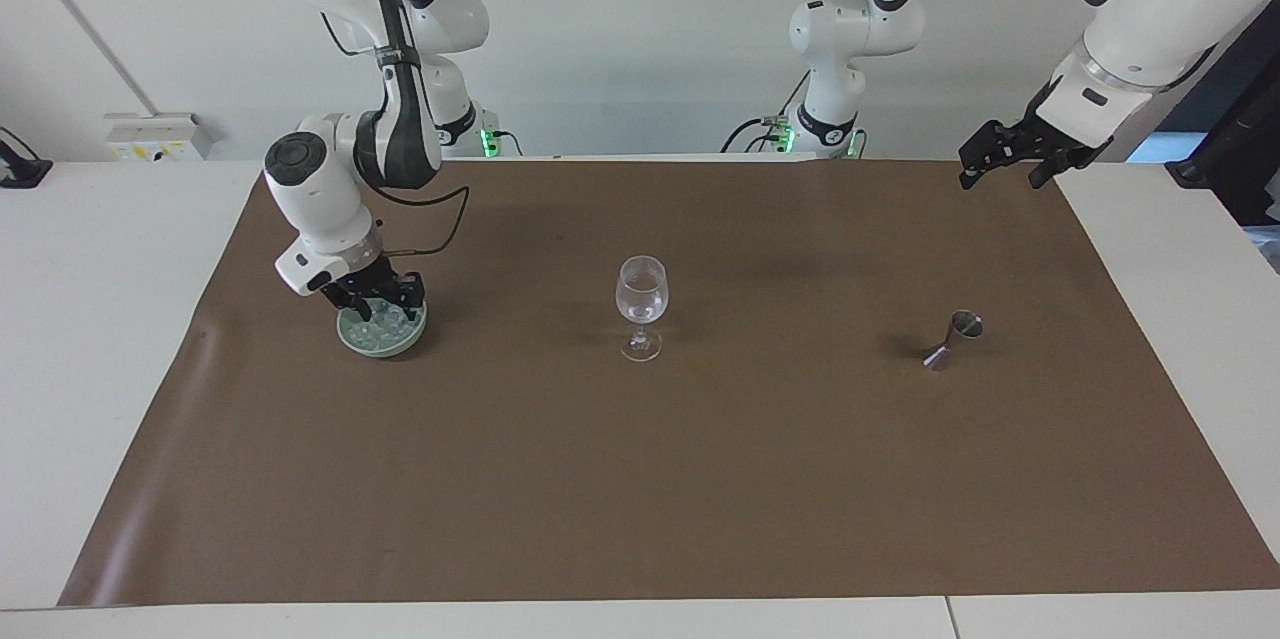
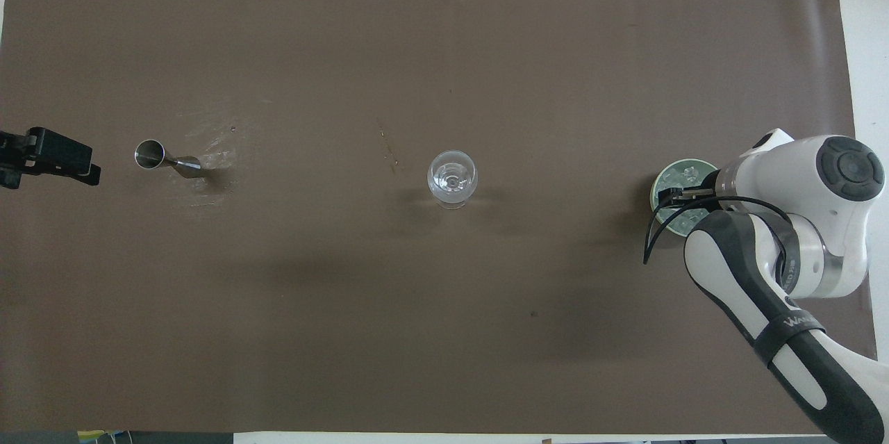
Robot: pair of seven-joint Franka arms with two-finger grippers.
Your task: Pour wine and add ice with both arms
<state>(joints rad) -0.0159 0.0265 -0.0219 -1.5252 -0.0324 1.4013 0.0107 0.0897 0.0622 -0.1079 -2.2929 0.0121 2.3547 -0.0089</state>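
A clear wine glass (image 1: 641,304) (image 2: 452,178) stands in the middle of the brown mat, with a little clear liquid in its bowl. The ice (image 1: 385,324) (image 2: 691,171) lies as small glassy lumps in a pale green bowl (image 1: 352,339) (image 2: 684,167) toward the right arm's end of the table. My right gripper (image 1: 383,309) (image 2: 677,197) reaches down into that bowl among the lumps. My left gripper (image 1: 1002,171) (image 2: 55,169) hangs open and empty, high over the mat's edge at the left arm's end. A small metal jigger (image 1: 955,337) (image 2: 163,158) sits below it.
The brown mat (image 1: 640,479) covers most of the white table. A faint wet smear (image 2: 212,145) marks the mat beside the jigger. A black cable (image 2: 656,235) loops off the right wrist next to the green bowl.
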